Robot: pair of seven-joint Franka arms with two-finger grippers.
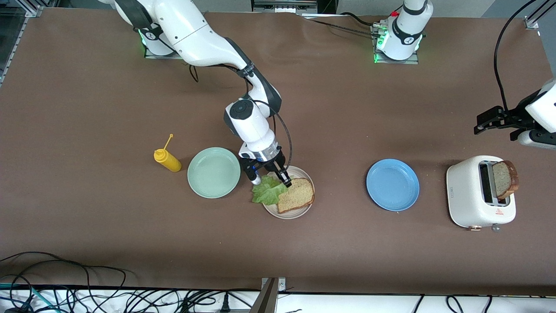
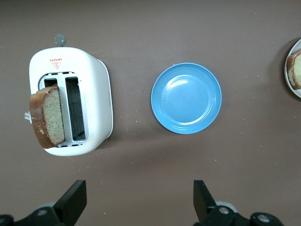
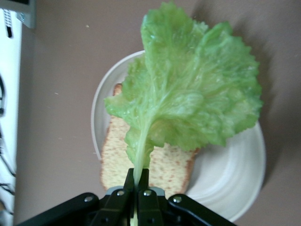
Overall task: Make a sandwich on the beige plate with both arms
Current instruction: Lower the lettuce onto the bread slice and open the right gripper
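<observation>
The beige plate lies mid-table with one brown bread slice flat on it. My right gripper hangs just over that plate, shut on the stem of a ruffled green lettuce leaf. The leaf dangles over the slice and the plate's rim. A second bread slice stands in a slot of the white toaster. My left gripper is open and empty over bare table beside the toaster. The left wrist view catches the beige plate's edge.
A blue plate lies between the beige plate and the toaster. A mint-green plate and a yellow squeeze bottle sit beside the beige plate toward the right arm's end. Cables run along the table's near edge.
</observation>
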